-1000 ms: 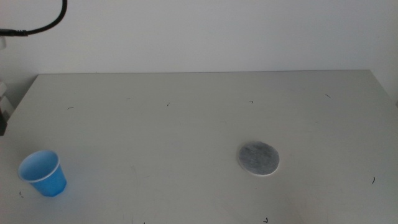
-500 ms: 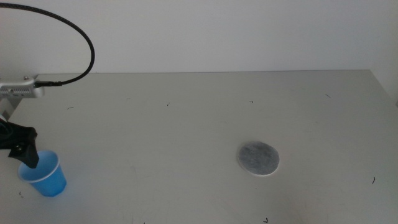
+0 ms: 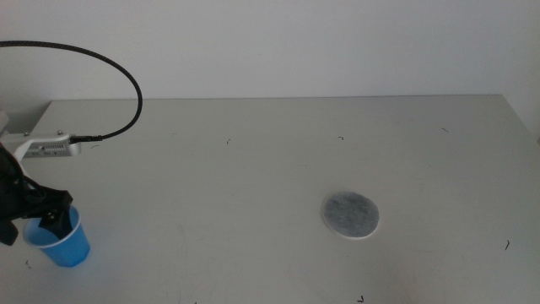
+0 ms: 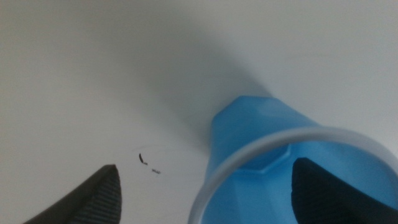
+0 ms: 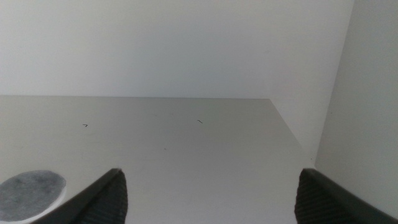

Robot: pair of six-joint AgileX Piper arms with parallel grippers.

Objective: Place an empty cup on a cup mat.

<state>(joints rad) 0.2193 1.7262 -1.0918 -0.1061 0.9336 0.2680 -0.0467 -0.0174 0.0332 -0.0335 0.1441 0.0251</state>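
The blue cup [image 3: 69, 245] stands upright and empty near the table's front left corner. My left gripper [image 3: 40, 218] is down at its rim, coming in from the left. In the left wrist view the cup [image 4: 249, 134] fills the lower right. The left gripper [image 4: 205, 180] is open, with one jaw outside the cup wall and the other over the cup's mouth. The grey speckled cup mat [image 3: 351, 215] lies flat, right of centre, far from the cup. My right gripper [image 5: 211, 180] is open and empty, out of the middle view. The mat [image 5: 31, 194] shows in its wrist view.
The pale grey table [image 3: 253, 169] has a white wall behind it. A black cable [image 3: 126, 76] loops up from the left arm. The table's right edge [image 5: 298, 143] shows in the right wrist view. Small dark specks mark the surface.
The left arm has come into view from the left and lowered its open gripper onto the cup's rim. The cup and the mat have not moved.
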